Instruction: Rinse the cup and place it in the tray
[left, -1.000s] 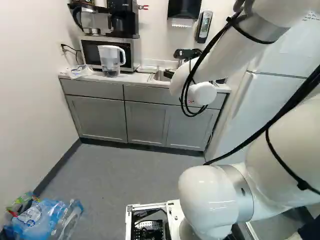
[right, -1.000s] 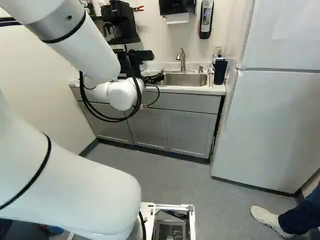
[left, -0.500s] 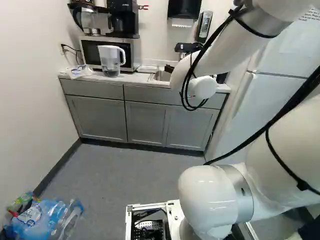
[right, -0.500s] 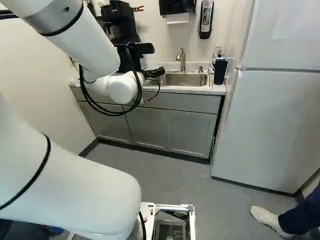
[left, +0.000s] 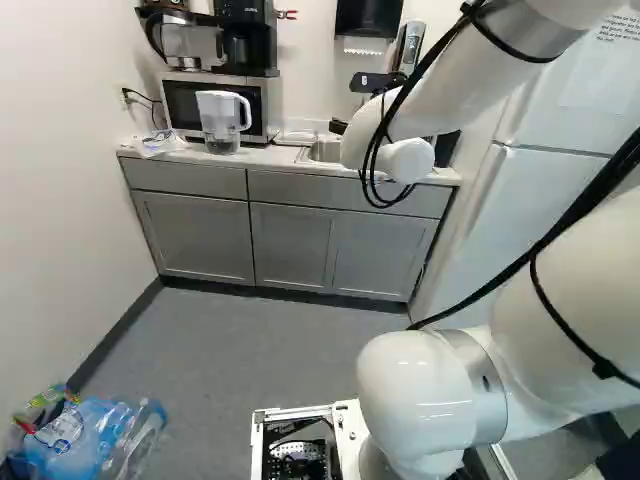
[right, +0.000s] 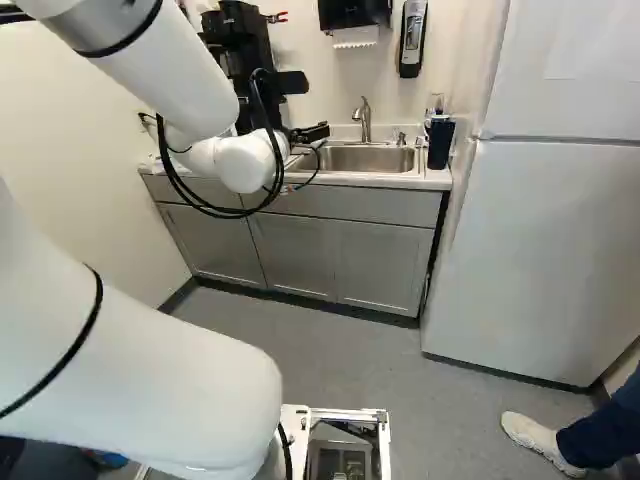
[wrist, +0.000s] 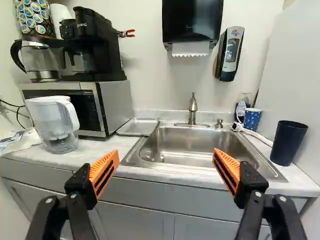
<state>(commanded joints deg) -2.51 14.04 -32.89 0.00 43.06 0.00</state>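
A plain dark blue cup (wrist: 288, 143), tapering to its base, is seen upright on the counter (wrist: 306, 181) beside the sink (wrist: 190, 145); a blue cup with pale dots (wrist: 252, 119) is seen near the wall, its base partly hidden by a white cord (wrist: 260, 138); which is meant cannot be told; the insides of both are hidden; the shallow metal tray (wrist: 138, 126) is set to the left of the sink; the gripper (right: 318, 132) is spread wide, with nothing held; in the left base view the sink is partly covered by the arm (left: 440, 95).
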